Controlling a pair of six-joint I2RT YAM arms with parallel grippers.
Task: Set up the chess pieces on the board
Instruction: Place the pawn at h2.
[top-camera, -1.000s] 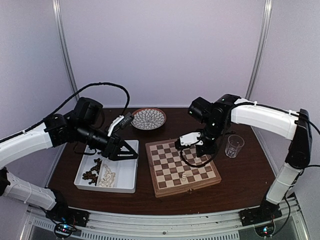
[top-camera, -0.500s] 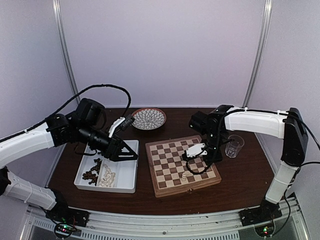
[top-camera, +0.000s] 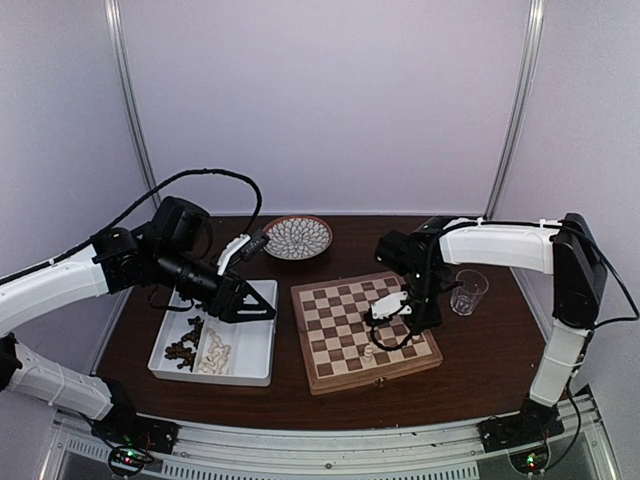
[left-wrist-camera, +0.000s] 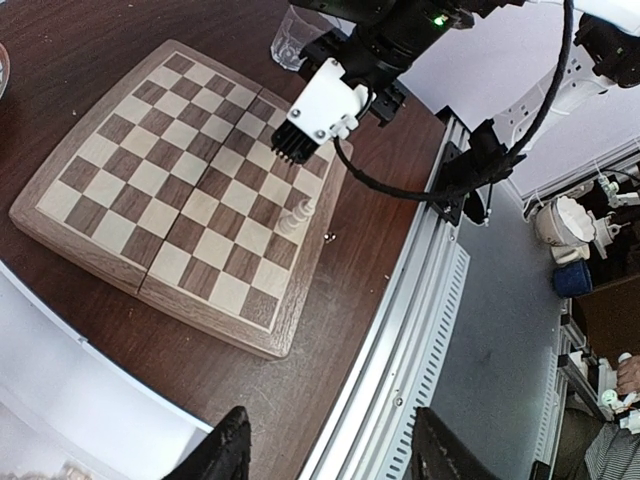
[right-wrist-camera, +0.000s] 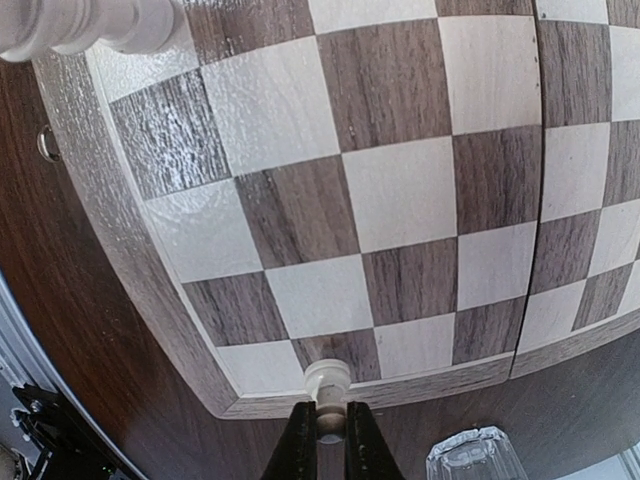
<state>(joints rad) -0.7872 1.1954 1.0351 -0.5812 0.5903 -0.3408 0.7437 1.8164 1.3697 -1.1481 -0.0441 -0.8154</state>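
The board (top-camera: 340, 312) lies at the table's middle, with one cream-white chess piece (top-camera: 369, 352) standing near its front edge. My right gripper (right-wrist-camera: 328, 437) is shut on another cream-white piece (right-wrist-camera: 328, 382), held upright over a dark square in the edge row by a corner of the board (right-wrist-camera: 400, 190). Whether that piece touches the square I cannot tell. The standing piece (right-wrist-camera: 80, 25) shows at the top left of the right wrist view. My left gripper (left-wrist-camera: 335, 455) hangs open and empty above the tray's right end. The other chess pieces, dark (top-camera: 183, 350) and cream (top-camera: 213, 355), lie heaped in the tray.
A white two-compartment tray (top-camera: 250, 345) sits left of the board. A round patterned plate (top-camera: 297, 237) stands at the back. A clear glass (top-camera: 468, 291) stands just right of the board, close to my right gripper. The table's metal front rail (left-wrist-camera: 420, 330) runs near the board.
My right arm has swung toward the board's near right corner and come down with the cream-white piece. The left arm has hardly moved.
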